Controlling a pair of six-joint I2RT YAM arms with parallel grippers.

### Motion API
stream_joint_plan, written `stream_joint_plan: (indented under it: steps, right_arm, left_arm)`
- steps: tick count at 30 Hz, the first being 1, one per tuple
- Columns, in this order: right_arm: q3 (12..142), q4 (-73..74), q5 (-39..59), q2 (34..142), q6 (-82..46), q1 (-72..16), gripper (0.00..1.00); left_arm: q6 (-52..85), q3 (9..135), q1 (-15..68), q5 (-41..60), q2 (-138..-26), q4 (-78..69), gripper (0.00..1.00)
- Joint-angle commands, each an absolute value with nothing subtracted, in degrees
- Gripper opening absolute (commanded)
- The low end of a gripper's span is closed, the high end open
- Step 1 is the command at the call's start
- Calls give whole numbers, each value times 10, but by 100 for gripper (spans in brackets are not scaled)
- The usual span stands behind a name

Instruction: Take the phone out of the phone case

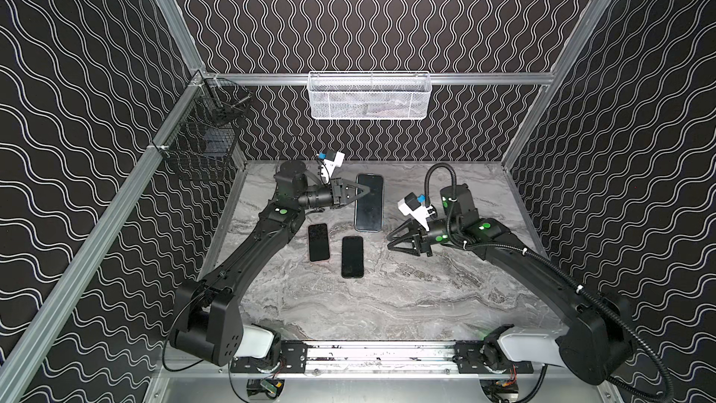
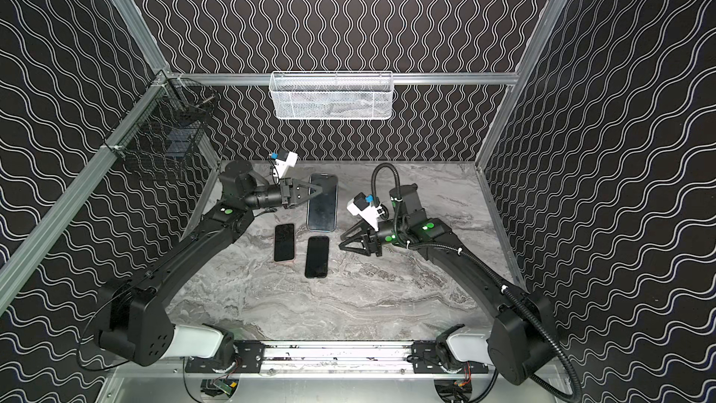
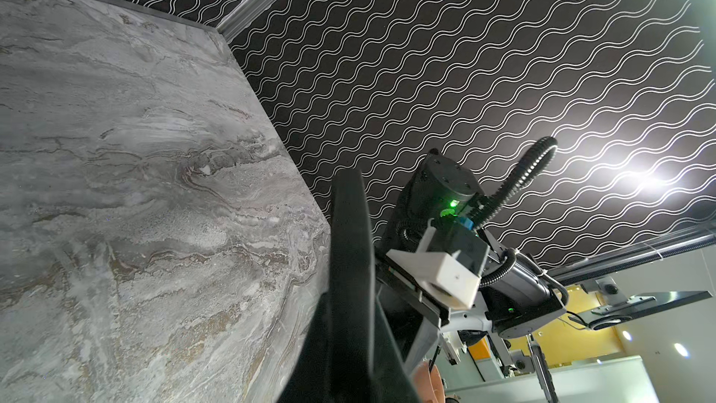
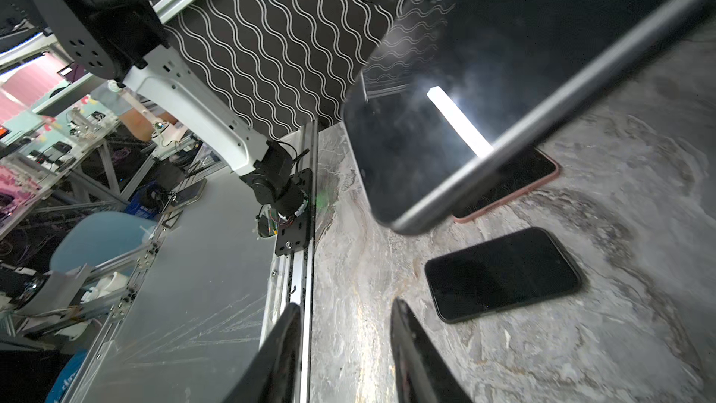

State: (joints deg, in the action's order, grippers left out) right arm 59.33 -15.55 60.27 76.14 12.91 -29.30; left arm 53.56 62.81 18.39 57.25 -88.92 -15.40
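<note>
Three dark phones occupy a grey marble-look table (image 1: 387,296). At lower centre in both top views, a black dark-rimmed phone (image 1: 352,257) lies flat beside a black phone in a salmon-pink case (image 1: 318,242). Right of them, the right gripper (image 1: 388,242) has its fingers apart and empty. Just above, the left gripper (image 1: 366,190) is clamped on a large silver-rimmed dark phone (image 1: 370,207), held clear of the table; any case on it is unclear. Behind, a black wire basket (image 1: 193,164) at left holds something dark, and a white mesh basket (image 1: 321,102) holds something indistinct.
</note>
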Motion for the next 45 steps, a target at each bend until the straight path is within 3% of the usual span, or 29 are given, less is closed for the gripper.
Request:
stream_joint_plan:
  steps: [1, 15, 45]
  right_arm:
    - [607, -172, 602, 774, 154, -305, 41]
    - [654, -196, 631, 810, 177, -313, 39]
    - [670, -181, 644, 850, 177, -312, 33]
  left_arm:
    - [539, 627, 183, 578, -883, -192, 0]
    - [533, 615, 187, 588, -867, -200, 0]
    - [653, 570, 212, 597, -861, -365, 0]
